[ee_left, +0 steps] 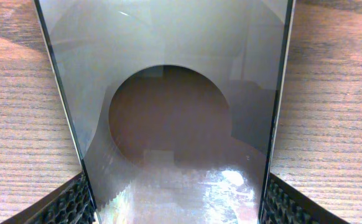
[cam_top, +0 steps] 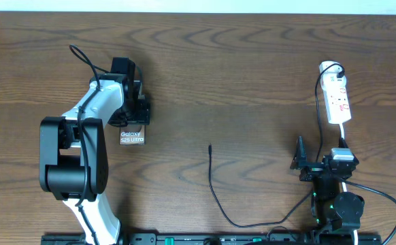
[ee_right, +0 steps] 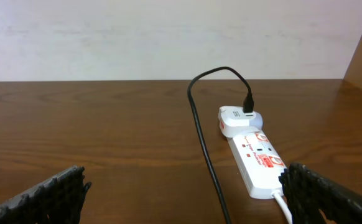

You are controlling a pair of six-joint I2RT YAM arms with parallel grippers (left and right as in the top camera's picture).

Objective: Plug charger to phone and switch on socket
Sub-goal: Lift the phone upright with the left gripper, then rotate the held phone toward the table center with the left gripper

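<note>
The phone (cam_top: 132, 136) lies flat at the left, its white "Galaxy S25 Ultra" lettering showing. My left gripper (cam_top: 134, 114) is shut around its middle. In the left wrist view the phone's glossy face (ee_left: 168, 93) fills the space between both pads (ee_left: 69, 208), which press on its long edges. The charger's black cable (cam_top: 215, 190) lies loose mid-table with its connector tip (cam_top: 210, 145) free, about a hand's length right of the phone. Its white plug (cam_top: 330, 68) sits in the socket (cam_top: 338, 101) at the far right. My right gripper (cam_top: 320, 156) stands open and empty just short of the socket (ee_right: 259, 162).
The socket's white cord (cam_top: 351, 178) runs down past the right arm to the front edge. The charger cable (ee_right: 203, 143) crosses the wood between my right fingers. A pale wall (ee_right: 168, 37) closes off the table's far side.
</note>
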